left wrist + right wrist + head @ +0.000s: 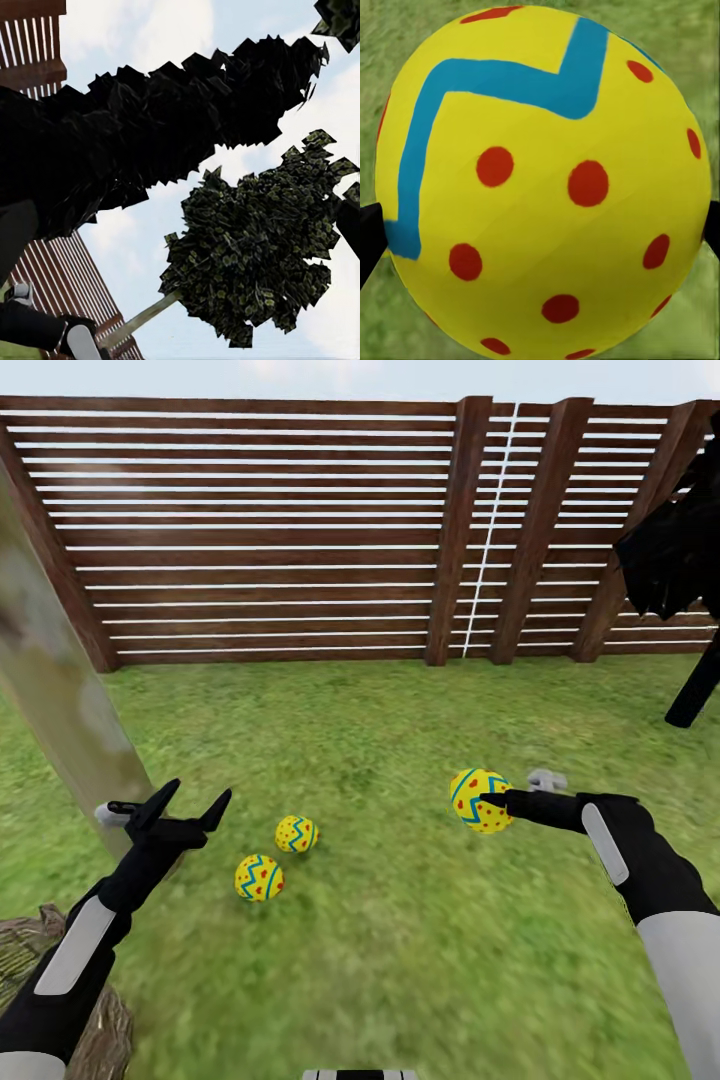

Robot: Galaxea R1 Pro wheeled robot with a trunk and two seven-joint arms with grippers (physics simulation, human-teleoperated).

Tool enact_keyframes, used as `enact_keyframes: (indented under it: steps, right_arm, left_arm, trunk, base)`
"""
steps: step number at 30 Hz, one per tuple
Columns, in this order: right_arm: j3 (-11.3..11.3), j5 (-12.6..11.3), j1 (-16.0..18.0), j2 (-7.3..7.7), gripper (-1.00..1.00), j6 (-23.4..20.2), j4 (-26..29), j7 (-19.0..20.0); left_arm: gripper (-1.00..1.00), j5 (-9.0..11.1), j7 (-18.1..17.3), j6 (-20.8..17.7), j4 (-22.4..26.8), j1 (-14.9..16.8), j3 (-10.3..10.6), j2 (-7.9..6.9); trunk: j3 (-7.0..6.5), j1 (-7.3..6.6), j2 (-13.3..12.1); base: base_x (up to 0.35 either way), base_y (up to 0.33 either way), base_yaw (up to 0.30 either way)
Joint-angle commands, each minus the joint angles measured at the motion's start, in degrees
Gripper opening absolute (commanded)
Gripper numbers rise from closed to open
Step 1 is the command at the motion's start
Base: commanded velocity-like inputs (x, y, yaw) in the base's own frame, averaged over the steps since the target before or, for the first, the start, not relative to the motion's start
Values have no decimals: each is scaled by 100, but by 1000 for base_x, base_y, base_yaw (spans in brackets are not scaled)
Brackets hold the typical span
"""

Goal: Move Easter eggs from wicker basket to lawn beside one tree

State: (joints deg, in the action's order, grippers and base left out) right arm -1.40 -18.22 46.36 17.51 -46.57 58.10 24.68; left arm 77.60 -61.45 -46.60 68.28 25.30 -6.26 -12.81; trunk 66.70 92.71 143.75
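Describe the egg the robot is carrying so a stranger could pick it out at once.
Start at the brown slatted fence and come down to the lawn before it. Right of the two eggs on the grass, the third egg is pinched in the right gripper, the only egg off the ground.

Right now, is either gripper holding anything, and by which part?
The right gripper holds one Easter egg across its sides. The left gripper is open and empty.
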Motion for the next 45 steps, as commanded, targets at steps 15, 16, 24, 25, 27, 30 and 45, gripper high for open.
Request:
enact_keyframes:
  steps: [15,16,24,25,27,30,45]
  right_arm:
    - [1,8,4,-141,-100,345,-210,11]
    - [73,162,4,-314,-100,476,-389,10]
    - [561,1146,4,-1130,-100,1103,-1098,19]
    - [562,1146,4,-1133,-100,1105,-1103,19]
    - [562,1150,4,-1135,-100,1106,-1104,19]
    - [562,1148,4,-1136,-100,1106,-1108,19]
    - [578,1116,4,-1136,-100,1113,-1114,19]
  left_arm:
    - [100,27,1,-34,1,1,1,-2]
    - [100,27,1,-28,-4,1,-4,-2]
    - [100,27,1,-23,-7,1,7,2]
    - [100,27,1,-24,-3,1,7,0]
    - [100,27,1,-25,0,1,8,0]
    - [100,27,1,-25,1,1,9,0]
    - [100,27,1,-16,-15,1,230,-2]
  trunk:
    - [5,-1,2]
    - [5,-1,2]
    - [-62,-9,-2]
    - [-84,-11,-3]
    - [-128,-17,-6]
    - [-195,-24,-10]
    - [-408,-53,-25]
  base:
    - [0,0,-282]
    - [0,0,-248]
    - [0,0,-34]
    - [0,0,0]
    - [0,0,0]
    - [0,0,0]
    - [0,0,0]
